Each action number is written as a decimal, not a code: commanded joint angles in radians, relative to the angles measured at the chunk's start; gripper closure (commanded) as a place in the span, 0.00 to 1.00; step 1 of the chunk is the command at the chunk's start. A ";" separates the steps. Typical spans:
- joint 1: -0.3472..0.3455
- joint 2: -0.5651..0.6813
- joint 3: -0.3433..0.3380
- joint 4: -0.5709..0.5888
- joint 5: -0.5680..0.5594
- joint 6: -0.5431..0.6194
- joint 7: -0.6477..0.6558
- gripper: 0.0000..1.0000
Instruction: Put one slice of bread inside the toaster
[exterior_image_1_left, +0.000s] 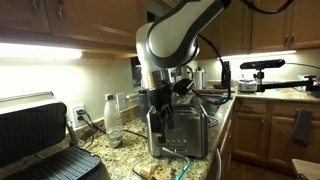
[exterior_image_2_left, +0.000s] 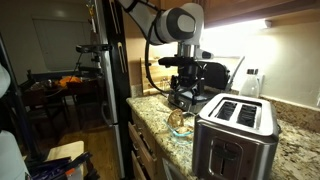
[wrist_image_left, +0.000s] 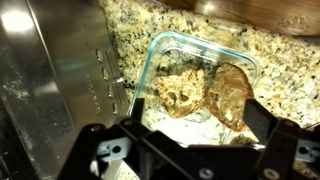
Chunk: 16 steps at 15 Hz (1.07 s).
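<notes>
Two tan slices of bread (wrist_image_left: 182, 92) (wrist_image_left: 228, 95) lie side by side in a clear glass container (wrist_image_left: 160, 45) on the speckled counter. The shiny steel toaster (wrist_image_left: 55, 90) stands right beside the container; it also shows in both exterior views (exterior_image_1_left: 180, 132) (exterior_image_2_left: 235, 140). My gripper (wrist_image_left: 200, 125) hangs open just above the container, its black fingers spread on either side of the bread and holding nothing. In the exterior views the gripper (exterior_image_1_left: 163, 102) (exterior_image_2_left: 184, 98) sits low next to the toaster, over the container (exterior_image_2_left: 180, 126).
A black hinged contact grill (exterior_image_1_left: 35, 135) stands at one end of the counter. A clear water bottle (exterior_image_1_left: 113, 118) stands by the wall. A camera on a stand (exterior_image_1_left: 262, 66) is at the far counter. The counter edge (exterior_image_2_left: 150, 125) runs beside the container.
</notes>
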 joint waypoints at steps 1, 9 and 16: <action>0.018 0.015 0.007 0.030 -0.001 -0.036 0.004 0.00; 0.035 0.016 0.020 0.032 0.000 -0.038 0.019 0.00; 0.038 0.041 0.025 0.024 0.028 -0.013 0.049 0.00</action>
